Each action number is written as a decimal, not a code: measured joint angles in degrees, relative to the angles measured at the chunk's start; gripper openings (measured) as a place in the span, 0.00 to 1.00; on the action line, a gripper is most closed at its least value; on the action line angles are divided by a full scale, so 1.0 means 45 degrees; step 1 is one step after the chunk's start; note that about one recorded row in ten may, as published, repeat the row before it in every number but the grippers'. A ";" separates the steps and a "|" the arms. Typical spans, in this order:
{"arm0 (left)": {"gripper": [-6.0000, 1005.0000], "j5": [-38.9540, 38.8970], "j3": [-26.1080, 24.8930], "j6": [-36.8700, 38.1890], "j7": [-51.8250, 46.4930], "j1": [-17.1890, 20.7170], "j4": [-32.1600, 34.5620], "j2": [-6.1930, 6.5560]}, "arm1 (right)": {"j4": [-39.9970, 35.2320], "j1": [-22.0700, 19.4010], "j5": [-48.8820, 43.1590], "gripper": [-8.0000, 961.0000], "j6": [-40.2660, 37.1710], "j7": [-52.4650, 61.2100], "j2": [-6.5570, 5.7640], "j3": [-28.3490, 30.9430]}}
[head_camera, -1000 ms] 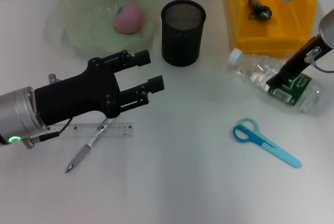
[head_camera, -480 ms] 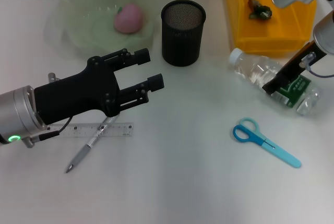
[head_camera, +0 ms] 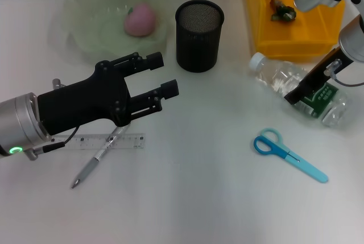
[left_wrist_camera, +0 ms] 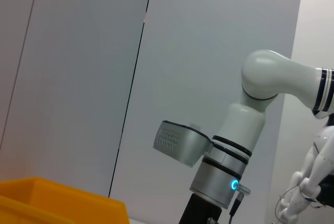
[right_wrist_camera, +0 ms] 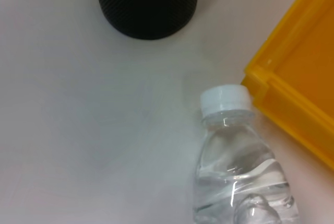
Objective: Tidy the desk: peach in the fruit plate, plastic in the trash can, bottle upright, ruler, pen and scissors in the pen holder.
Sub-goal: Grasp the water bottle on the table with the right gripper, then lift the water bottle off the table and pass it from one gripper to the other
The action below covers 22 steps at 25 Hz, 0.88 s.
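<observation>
On the far left, the peach sits plated; at right, the right gripper is open at the lying bottle. Left gripper hovers released; ruler, pen, scissors remain loose.

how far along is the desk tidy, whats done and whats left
Done: the peach sits in the fruit plate, and plastic lies in the yellow bin. In hand: the right pincer is at the lying bottle. Left: ruler, pen and scissors remain outside the pen holder; the left pincer hovers open.
</observation>
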 joint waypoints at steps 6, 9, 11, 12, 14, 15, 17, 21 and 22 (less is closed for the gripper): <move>0.66 -0.0001 -0.0020 -0.0017 0.0000 0.0009 0.0000 0.0000 | 0.0127 0.0022 0.0020 0.81 0.0083 -0.0162 0.0019 0.0000; 0.66 -0.0001 -0.0021 -0.0018 0.0000 0.0010 0.0000 0.0001 | 0.0133 0.0035 0.0024 0.81 0.0120 -0.0175 0.0022 -0.0004; 0.66 0.0000 -0.0020 -0.0021 0.0000 0.0007 0.0000 0.0000 | 0.0136 0.0035 0.0038 0.81 0.0168 -0.0212 0.0022 -0.0004; 0.66 0.0000 -0.0020 -0.0021 0.0000 0.0007 0.0000 0.0000 | 0.0136 0.0036 0.0055 0.81 0.0190 -0.0252 0.0022 -0.0004; 0.66 -0.0001 -0.0021 -0.0025 0.0000 0.0003 0.0000 0.0000 | 0.0136 0.0035 0.0094 0.81 0.0204 -0.0318 0.0022 -0.0004; 0.66 -0.0001 -0.0021 -0.0025 0.0000 0.0003 0.0000 0.0000 | 0.0136 0.0035 0.0100 0.81 0.0207 -0.0339 0.0023 -0.0003; 0.66 -0.0002 -0.0020 -0.0027 0.0000 -0.0002 0.0000 0.0000 | 0.0136 0.0035 0.0104 0.81 0.0209 -0.0344 0.0022 -0.0003; 0.66 -0.0018 -0.0018 -0.0034 0.0000 -0.0022 0.0000 0.0000 | 0.0110 -0.0002 0.0155 0.80 0.0220 -0.0366 0.0020 0.0000; 0.66 -0.0020 -0.0018 -0.0033 0.0000 -0.0022 0.0000 0.0000 | 0.0085 -0.0026 0.0198 0.80 0.0221 -0.0370 0.0020 0.0000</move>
